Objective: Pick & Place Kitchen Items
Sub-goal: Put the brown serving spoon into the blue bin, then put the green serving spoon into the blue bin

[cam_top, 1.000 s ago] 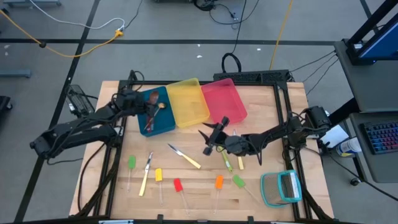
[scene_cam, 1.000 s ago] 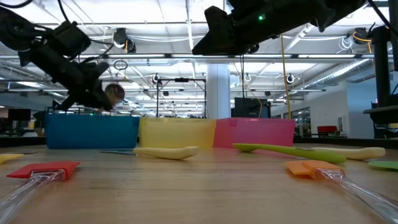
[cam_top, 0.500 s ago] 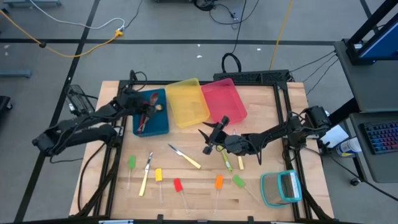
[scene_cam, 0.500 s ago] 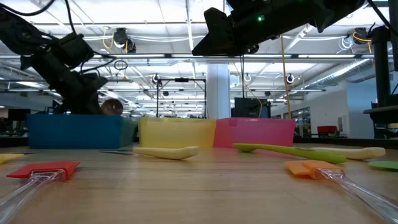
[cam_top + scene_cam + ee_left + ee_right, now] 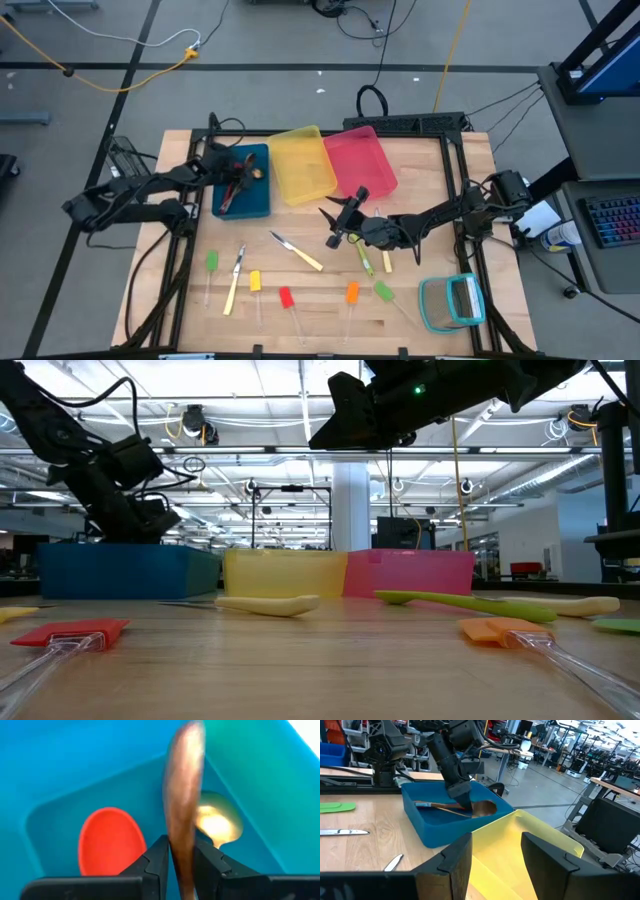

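Low view puts a red-headed stick (image 5: 70, 635) nearest, then a yellow-handled knife (image 5: 268, 604), then the blue bin (image 5: 128, 571). Inside it, the left wrist view shows the left gripper (image 5: 181, 862) with fingers narrowly parted around a brown spoon (image 5: 183, 805), beside a red spoon (image 5: 111, 841). Right gripper (image 5: 491, 852) hovers mid-table, open, empty.

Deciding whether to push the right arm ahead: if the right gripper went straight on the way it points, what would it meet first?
Probably the yellow bin: it lies directly beyond the open right gripper, though depth is unclear.
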